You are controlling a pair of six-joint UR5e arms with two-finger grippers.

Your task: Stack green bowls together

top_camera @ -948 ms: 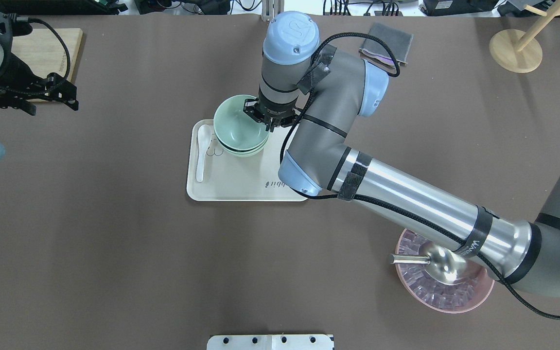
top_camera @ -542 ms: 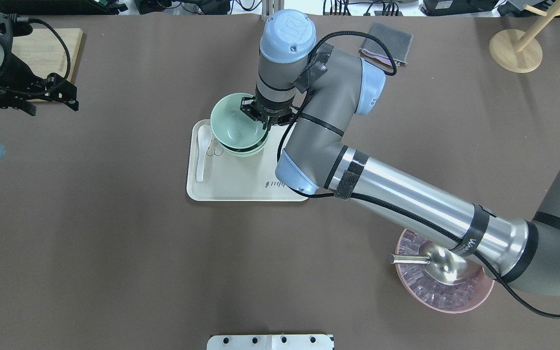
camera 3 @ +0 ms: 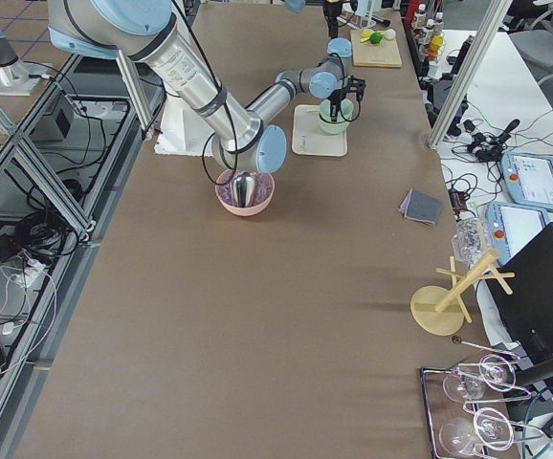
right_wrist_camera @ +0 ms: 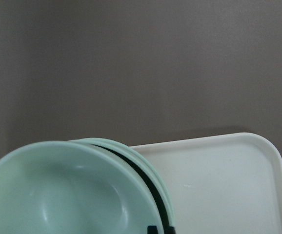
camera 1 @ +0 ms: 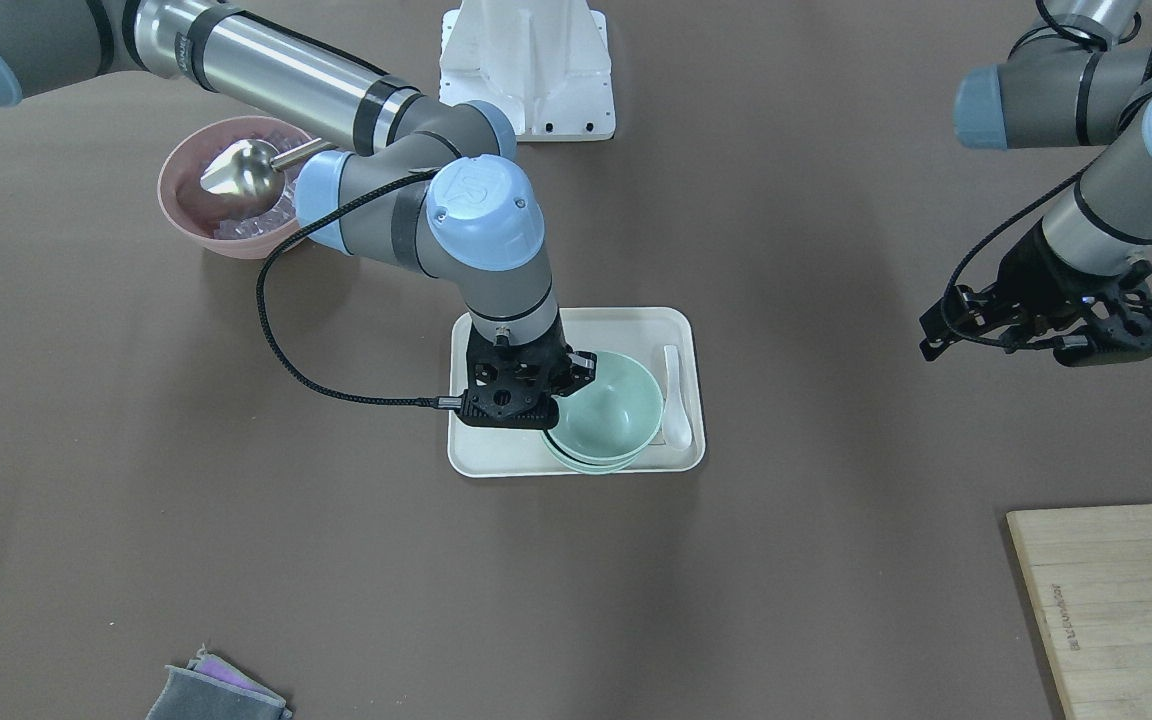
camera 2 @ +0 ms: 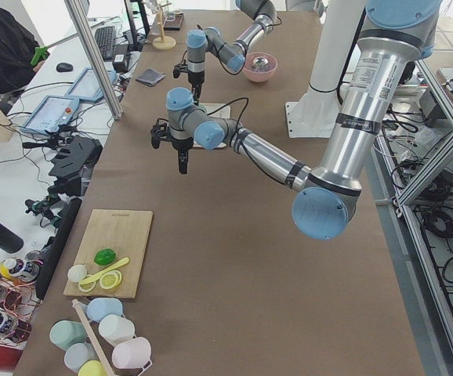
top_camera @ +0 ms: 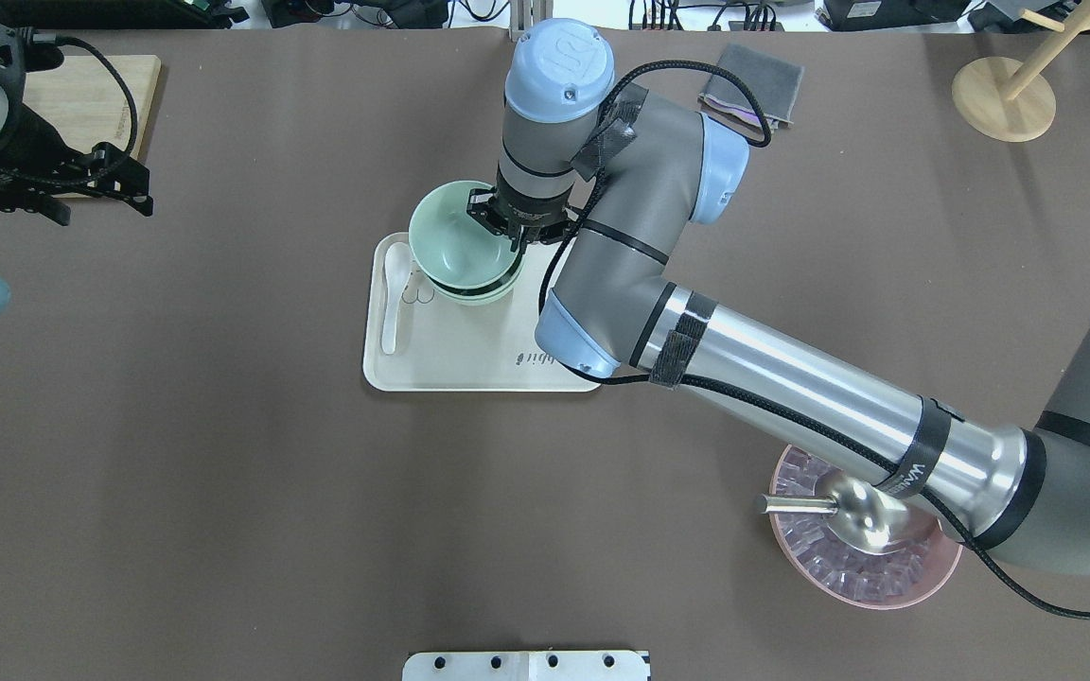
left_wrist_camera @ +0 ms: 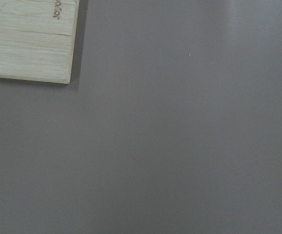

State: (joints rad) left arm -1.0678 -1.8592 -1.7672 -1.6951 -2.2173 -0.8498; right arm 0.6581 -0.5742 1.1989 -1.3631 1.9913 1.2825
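The left gripper (top_camera: 58, 194) hung well left of the tray (top_camera: 469, 364), open; the green bowls (top_camera: 460, 248) sat at the tray's far edge, beside a white spoon (top_camera: 394, 303); the right gripper (top_camera: 515, 235) was closed on the right rim of the top bowl (right_wrist_camera: 53, 190). Released off-centre, that bowl might settle crooked or slide off; the right wrist view showed the dark gap beneath it, visible from overhead too.

Top green bowl (top_camera: 458, 241) covers lower green bowls (top_camera: 474, 297): only rim slivers show. Right gripper (top_camera: 517, 238) fingertips masked by own wrist in overhead view. Right wrist view: bowls cut by bottom edge. Pink bowl (top_camera: 886, 582) partly under right arm (top_camera: 791, 397). Cutting board (left_wrist_camera: 29, 39) cropped by frame's top and left edges.
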